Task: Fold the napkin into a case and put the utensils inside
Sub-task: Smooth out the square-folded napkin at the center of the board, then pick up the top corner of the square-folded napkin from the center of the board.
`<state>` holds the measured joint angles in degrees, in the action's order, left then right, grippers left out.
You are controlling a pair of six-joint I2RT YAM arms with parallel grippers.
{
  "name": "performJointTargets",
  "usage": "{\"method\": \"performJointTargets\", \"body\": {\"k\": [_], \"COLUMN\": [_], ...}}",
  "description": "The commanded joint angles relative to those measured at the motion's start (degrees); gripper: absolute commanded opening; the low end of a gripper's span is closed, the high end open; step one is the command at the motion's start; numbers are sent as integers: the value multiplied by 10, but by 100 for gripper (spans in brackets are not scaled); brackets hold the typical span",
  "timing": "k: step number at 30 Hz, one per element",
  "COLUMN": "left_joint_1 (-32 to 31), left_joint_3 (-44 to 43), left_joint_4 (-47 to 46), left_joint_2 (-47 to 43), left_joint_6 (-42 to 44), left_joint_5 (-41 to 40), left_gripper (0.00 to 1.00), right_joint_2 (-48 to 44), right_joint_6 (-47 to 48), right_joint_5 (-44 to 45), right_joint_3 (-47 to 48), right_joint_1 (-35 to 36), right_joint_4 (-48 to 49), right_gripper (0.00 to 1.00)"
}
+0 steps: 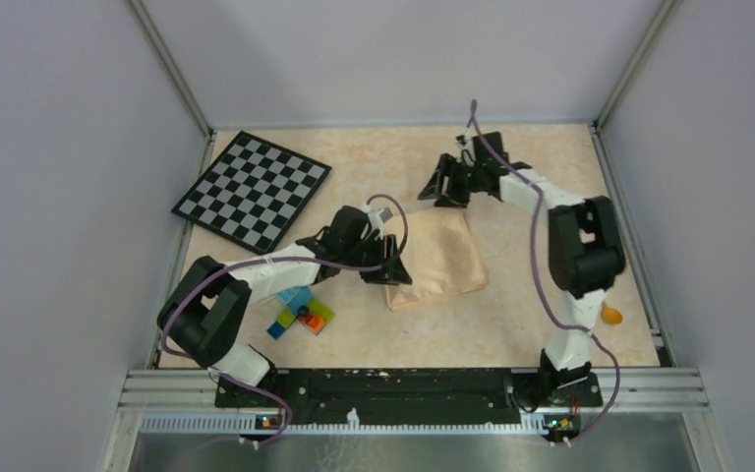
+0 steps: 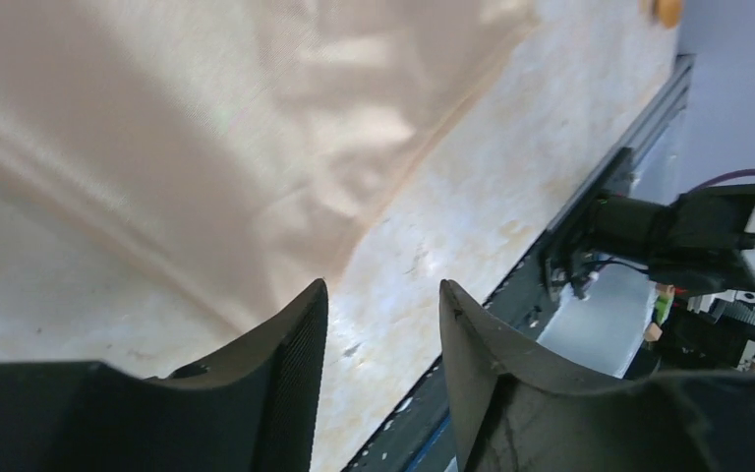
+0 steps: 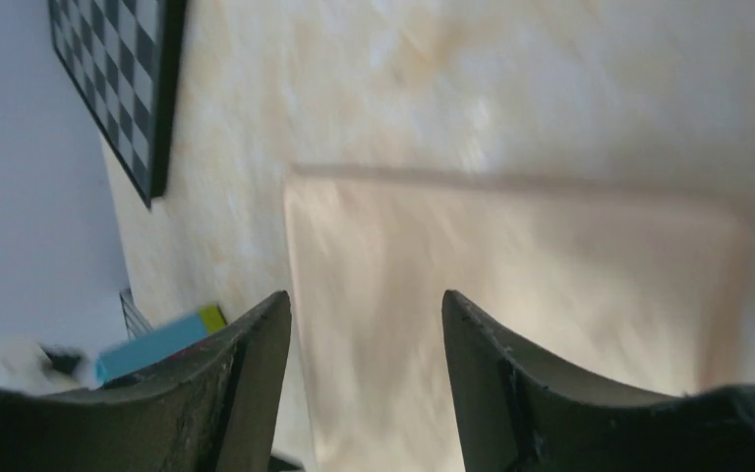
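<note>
The peach-orange napkin lies folded into a flat rectangle in the middle of the table. My left gripper hangs open at its near left corner; in the left wrist view nothing is between the fingertips, and the cloth lies just beyond my left gripper. At the napkin's far edge my right gripper stands open and empty, looking down on the cloth past its own tips. One orange-yellow utensil pokes out beside the right arm's base and shows at a frame corner.
A black-and-white checkerboard lies at the far left, and its edge shows in the right wrist view. A cluster of coloured toy bricks sits under the left arm. Metal rails border the table on both sides and in front.
</note>
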<state>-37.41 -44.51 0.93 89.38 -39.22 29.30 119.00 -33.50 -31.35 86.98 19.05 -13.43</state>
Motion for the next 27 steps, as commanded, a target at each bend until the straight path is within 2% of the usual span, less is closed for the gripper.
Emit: {"method": "performJointTargets", "body": {"k": [1,4,6,10,18,22,27], "left_joint_1": [13,36,47,62,80,80,80], "left_joint_3": [-65,-76,-72,-57,-34,-19,-8], "left_joint_4": [35,41,33,17,13,-5,-5], "left_joint_2": [-44,-38,-30,-18,-15,-11,-14], "left_joint_6": [43,49,48,45,50,40,37], "left_joint_5": [23,42,57,72,76,80,79], "left_gripper": [52,54,54,58,63,61,60], "right_joint_2": [-212,-322,-375,-411,-406,-395,-391], "right_joint_6": [46,47,46,50,75,74,77], "right_joint_5": [12,-14,-31,-64,-77,-81,-79], "right_joint_3": [-225,-364,-425,-498,-528,-534,-532], "right_joint_1": [-52,-99,-132,-187,-204,-204,-204], "right_joint_4": [-74,-39,-21,5,-13,-2,-1], "right_gripper": [56,54,55,54,52,42,41]}}
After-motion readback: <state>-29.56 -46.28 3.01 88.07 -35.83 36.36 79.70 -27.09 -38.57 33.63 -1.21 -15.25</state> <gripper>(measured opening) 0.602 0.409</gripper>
